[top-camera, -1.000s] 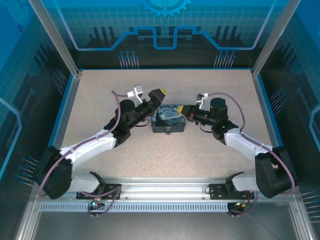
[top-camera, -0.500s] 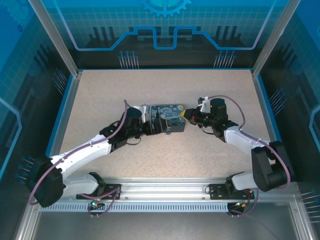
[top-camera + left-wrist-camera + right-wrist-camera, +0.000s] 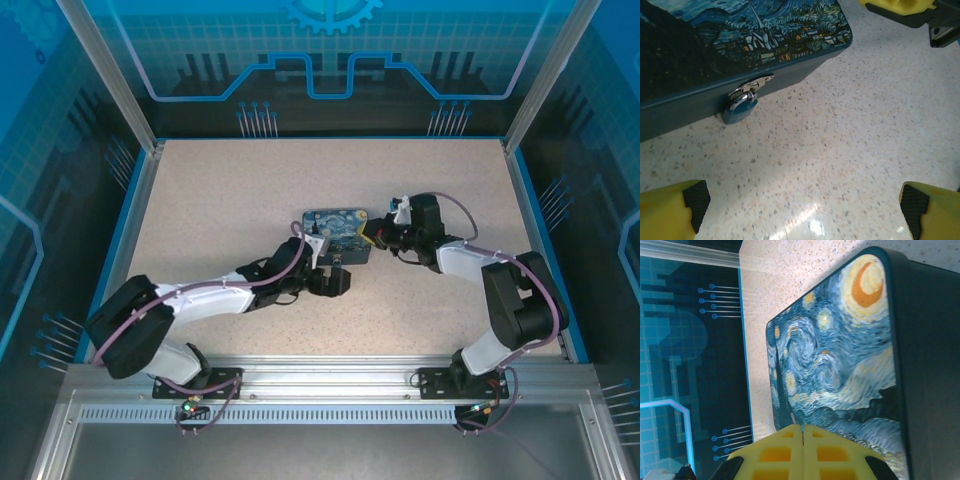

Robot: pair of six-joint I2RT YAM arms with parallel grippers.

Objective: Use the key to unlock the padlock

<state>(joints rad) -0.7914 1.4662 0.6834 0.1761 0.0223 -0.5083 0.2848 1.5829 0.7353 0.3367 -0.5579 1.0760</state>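
The padlock [image 3: 742,102] is small and blue and hangs from the hasp on the front wall of the dark-blue Starry Night box [image 3: 337,236]. My left gripper [image 3: 805,212] is open, low over bare table in front of the box. Its yellow fingertips [image 3: 675,212] stand wide apart, short of the padlock. From above, the left gripper [image 3: 331,281] sits at the box's near side. My right gripper [image 3: 803,450] is shut at the box's right edge [image 3: 372,236], over the lid. A thin grey sliver, the key [image 3: 791,415], pokes out past its tips.
The speckled table [image 3: 230,190] is ringed by a blue rim and dark enclosure walls. The left forearm [image 3: 215,298] lies low across the near-left table. The right arm [image 3: 500,290] curves along the right side. A yellow right finger [image 3: 900,7] shows in the left wrist view.
My left arm has swung from the box's far-left side round to its front and dropped low, jaws still open. My right gripper stayed shut and drifted slightly along the box's right edge.
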